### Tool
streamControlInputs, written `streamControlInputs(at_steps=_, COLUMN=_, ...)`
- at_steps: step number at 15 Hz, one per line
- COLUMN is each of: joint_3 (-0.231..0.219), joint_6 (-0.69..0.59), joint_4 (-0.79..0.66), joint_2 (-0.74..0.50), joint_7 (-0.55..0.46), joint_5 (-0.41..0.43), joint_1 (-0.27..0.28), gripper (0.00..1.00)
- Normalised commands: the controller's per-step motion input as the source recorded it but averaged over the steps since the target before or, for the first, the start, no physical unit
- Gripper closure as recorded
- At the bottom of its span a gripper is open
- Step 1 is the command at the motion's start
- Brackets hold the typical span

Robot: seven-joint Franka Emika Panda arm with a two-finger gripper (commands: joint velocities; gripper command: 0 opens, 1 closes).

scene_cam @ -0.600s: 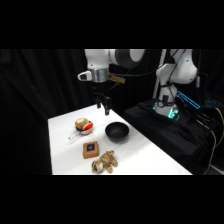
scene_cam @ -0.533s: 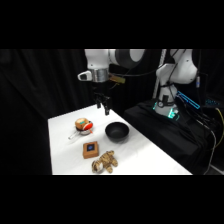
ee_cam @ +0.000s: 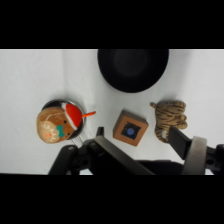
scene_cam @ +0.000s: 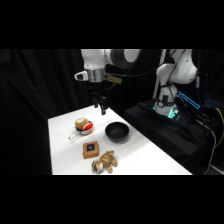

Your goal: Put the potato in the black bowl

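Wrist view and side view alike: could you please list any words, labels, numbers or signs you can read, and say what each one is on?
No readable text in either view.
Brown square block: a round blue mark on top, no letters or digits.
Potato: red and teal patches, not legible as writing.
Black bowl, plush toy: no markings visible.

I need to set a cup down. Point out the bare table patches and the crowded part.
Bare: the near right stretch of the table, right of the plush toy and below the black bowl; also the far left corner behind the potato. Crowded: the left middle, where potato, silver pan, brown block and toy cluster. The pincer hangs above.
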Motion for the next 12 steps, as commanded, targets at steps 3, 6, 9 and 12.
streamControlInputs(at_steps=3, joint_3=-0.103, joint_6=-0.03, joint_4=0.48, joint_2=0.27, joint_7=-0.13, joint_5=0.047, joint_1=-0.154, gripper=0.00)
streamControlInputs(at_steps=6, joint_3=-0.083, joint_6=-0.02, joint_4=0.50, joint_2=0.34, joint_7=-0.16, joint_5=0.139, joint_1=-0.162, gripper=0.00)
streamControlInputs(at_steps=9, joint_3=-0.028, joint_6=0.11, joint_4=0.45, joint_2=0.42, joint_7=-0.13, joint_5=0.204, joint_1=-0.129, gripper=0.00)
streamControlInputs(at_steps=12, joint_3=0.011, joint_6=0.13, joint_4=0.43, joint_2=0.46, joint_7=-0.12, joint_5=0.231, joint_1=-0.126, gripper=0.00)
